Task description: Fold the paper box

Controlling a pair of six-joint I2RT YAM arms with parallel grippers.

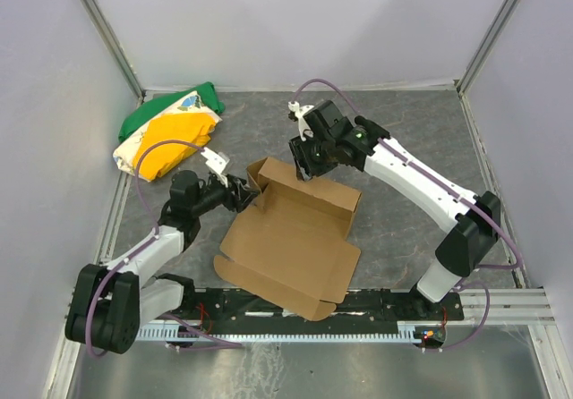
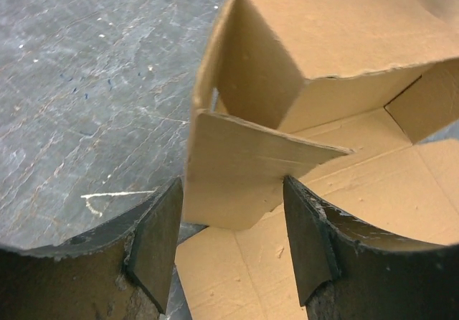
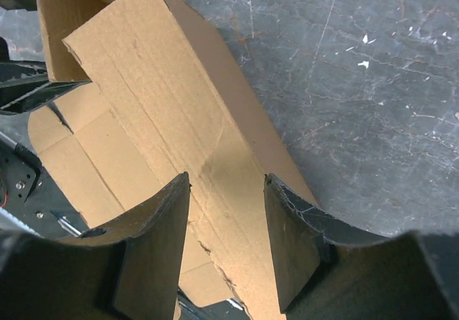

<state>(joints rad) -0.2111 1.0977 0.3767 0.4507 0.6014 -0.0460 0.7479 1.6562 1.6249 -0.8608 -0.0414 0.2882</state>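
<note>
While the paper box (image 1: 291, 238) lies part-folded on the grey bench (image 1: 403, 131) between the two arms, its far wall and left side flap stand raised and its near panels lie flat. Left pincer (image 1: 237, 191): jaws apart, straddling the raised side flap at the far left corner of the box, not visibly clamped. Right pincer (image 1: 304, 166): jaws apart at the far wall; whether they touch it cannot be told. A green, yellow and white cloth bundle (image 1: 170, 131) rests at far left, well apart from the box
</note>
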